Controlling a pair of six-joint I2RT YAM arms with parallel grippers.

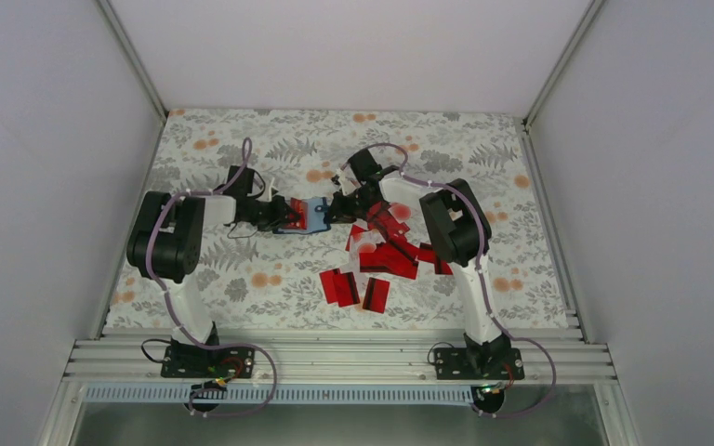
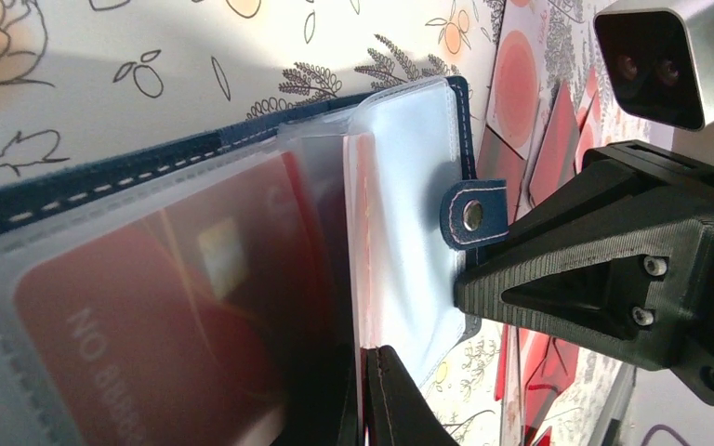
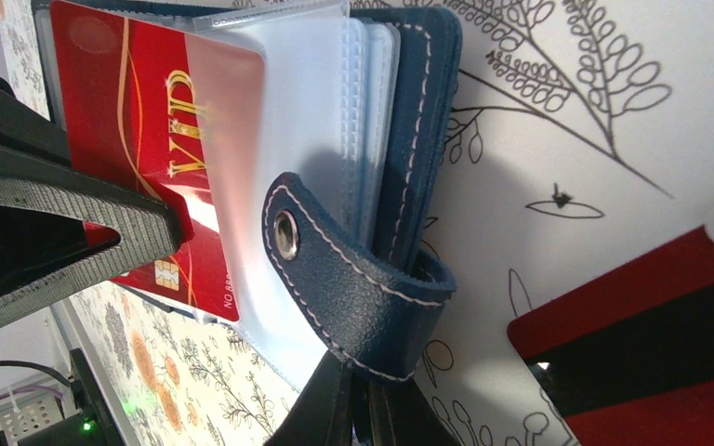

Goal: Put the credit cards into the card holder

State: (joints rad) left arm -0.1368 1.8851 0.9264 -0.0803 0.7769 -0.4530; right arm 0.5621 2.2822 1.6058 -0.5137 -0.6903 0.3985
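Right wrist view: the card holder (image 3: 418, 139) is held open over the surface (image 3: 567, 93), pinched beside its strap (image 3: 353, 288) by the right claw (image 3: 361, 390), 1 sleeve (image 2: 409, 186) by the left claw (image 2: 364, 381). Sleeves should be parted wide so 1 of the credit cards (image 1: 390, 258) is slid in squarely.

Both arms reach inward, left gripper (image 1: 286, 216) and right gripper (image 1: 337, 208) facing tip to tip, jaws clamped
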